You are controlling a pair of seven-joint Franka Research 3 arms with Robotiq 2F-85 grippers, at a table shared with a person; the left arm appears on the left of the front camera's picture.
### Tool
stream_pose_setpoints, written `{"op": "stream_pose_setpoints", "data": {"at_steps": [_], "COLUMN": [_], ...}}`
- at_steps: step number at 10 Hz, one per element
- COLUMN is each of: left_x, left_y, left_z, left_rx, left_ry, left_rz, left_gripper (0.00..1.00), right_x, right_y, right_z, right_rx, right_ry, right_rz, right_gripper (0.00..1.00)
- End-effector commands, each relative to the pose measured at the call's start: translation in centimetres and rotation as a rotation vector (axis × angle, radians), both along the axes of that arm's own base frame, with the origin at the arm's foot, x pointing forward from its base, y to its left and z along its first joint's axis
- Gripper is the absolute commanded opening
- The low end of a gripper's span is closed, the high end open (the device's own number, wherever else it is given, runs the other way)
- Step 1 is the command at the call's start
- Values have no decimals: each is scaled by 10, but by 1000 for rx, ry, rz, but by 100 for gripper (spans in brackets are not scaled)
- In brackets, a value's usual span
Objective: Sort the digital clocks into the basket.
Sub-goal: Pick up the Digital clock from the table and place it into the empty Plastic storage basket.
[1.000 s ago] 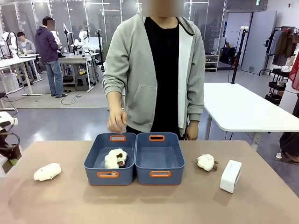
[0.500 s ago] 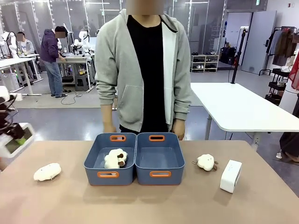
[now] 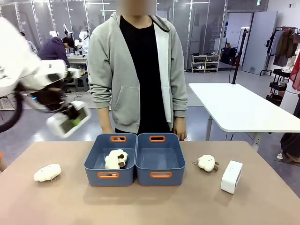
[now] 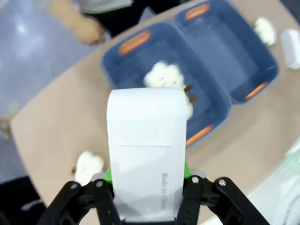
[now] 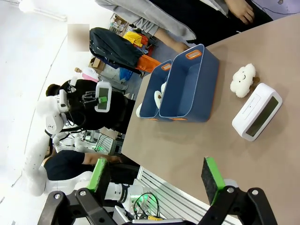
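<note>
Firmly, my left claw was clenched on the held clock, a smooth white plastic block with rounded corners, up in the air over the left part of the surface. In the left wrist view my green pads pressed its two sides, and its plain back with a line of small grey print faced that camera. My right claw was released, its pads spread wide with nothing between them.

The second clock stood on the matte tan surface well to the right, and its greyish display showed in the right wrist view. Just beside it lay a fluffy cream right sheep, between that clock and the right basket.

Both baskets were blue, hard and rectangular, with orange-rimmed handle slots at their ends, and they touched side by side at the middle. The left basket held a middle sheep and sat between my left claw and the right basket. A third, left sheep lay on the surface to its left.

A person in a soft grey hoodie stood at the far edge right behind the baskets, hands hanging low.
</note>
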State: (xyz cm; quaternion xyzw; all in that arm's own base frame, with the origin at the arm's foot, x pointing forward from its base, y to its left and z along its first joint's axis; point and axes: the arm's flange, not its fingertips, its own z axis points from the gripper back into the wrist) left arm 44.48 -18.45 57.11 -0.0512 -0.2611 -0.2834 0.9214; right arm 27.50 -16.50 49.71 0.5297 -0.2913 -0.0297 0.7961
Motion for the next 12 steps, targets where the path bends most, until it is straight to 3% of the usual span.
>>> {"op": "stream_pose_setpoints", "data": {"at_steps": [1, 3, 5, 7, 9, 12], "left_x": [46, 64, 72, 93, 103, 119], "left_y": [-63, -137, -190, -230, -253, -264], "left_z": [-5, -43, -84, -119, -134, -152], "left_rx": [2, 21, 26, -45, -35, -22], "left_ry": [20, 86, 54, 79, 140, 261], "left_rz": [-23, 19, 78, 121, 159, 328], "left_gripper": [51, 51, 51, 51, 51, 51], "right_x": [1, 1, 1, 1, 1, 1], "right_y": [-1, -1, -1, -1, -1, -1], "right_z": [1, 1, 1, 1, 1, 1], "right_rx": [2, 2, 2, 2, 2, 2], "right_ry": [-23, -23, -23, -23, -23, -23], "right_rz": [2, 2, 2, 2, 2, 2], "right_gripper": [100, 100, 100, 100, 100, 100]}}
